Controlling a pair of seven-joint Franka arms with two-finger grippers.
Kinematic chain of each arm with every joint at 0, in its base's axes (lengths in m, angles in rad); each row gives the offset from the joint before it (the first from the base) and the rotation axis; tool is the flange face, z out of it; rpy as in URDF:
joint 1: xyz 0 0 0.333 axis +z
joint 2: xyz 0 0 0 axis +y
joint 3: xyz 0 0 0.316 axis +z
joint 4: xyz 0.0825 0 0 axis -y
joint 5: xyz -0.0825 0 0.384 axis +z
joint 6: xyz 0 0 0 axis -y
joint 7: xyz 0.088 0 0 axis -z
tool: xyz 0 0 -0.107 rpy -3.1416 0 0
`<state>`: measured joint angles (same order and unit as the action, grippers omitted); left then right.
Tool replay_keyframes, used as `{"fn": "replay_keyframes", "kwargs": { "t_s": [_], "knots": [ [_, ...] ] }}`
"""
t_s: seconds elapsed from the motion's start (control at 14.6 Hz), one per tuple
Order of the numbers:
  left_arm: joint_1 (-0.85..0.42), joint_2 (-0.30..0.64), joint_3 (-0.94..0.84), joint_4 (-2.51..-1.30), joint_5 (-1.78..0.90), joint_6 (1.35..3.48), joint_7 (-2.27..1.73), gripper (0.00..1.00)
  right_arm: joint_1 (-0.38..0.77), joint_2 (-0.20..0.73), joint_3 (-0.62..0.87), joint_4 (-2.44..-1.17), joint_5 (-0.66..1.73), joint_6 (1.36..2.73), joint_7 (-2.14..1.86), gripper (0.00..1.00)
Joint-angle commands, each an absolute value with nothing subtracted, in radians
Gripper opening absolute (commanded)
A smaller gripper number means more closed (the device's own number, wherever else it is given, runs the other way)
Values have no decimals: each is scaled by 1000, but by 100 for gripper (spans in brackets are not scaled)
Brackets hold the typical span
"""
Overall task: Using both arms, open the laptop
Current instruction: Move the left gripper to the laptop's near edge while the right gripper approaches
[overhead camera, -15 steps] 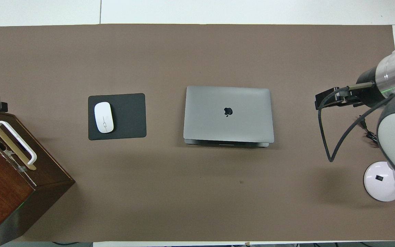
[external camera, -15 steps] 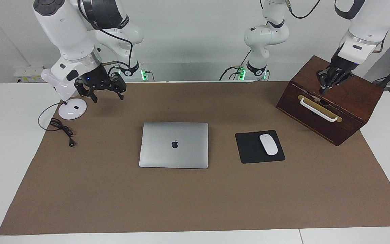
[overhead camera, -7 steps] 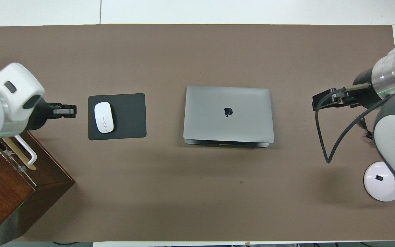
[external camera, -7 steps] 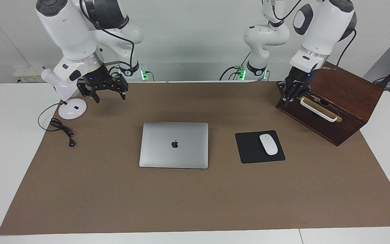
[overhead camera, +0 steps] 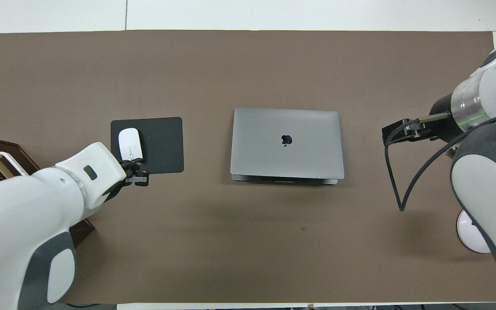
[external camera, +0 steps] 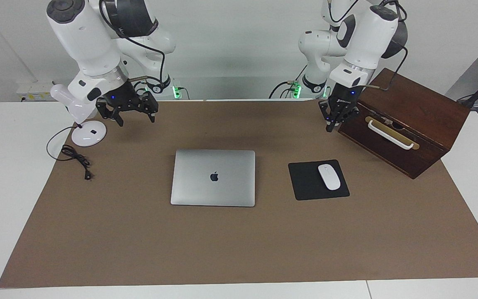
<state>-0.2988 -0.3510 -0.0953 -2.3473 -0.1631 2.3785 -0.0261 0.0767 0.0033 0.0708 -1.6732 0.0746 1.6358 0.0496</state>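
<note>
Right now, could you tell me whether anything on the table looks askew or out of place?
Only the wooden box at the left arm's end: it sits turned at an angle to the mat's edges, while the closed laptop and mouse pad lie fairly square. Nothing is spilled or damaged.

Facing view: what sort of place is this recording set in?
Probably a robotics lab dressed as an office desk. A closed laptop, a mouse on a black pad and a desk lamp sit on a brown mat, with two white robot arms mounted at the table's edge against a bare wall.
</note>
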Motion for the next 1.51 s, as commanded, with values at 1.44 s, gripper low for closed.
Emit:
{"fn": "replay_keyframes", "kwargs": {
  "t_s": [1.44],
  "knots": [
    [-637,152,-78,-2629,-225,3504,-31,0,150,-81,71,-1875,94,1715,44,100]
  ]
}}
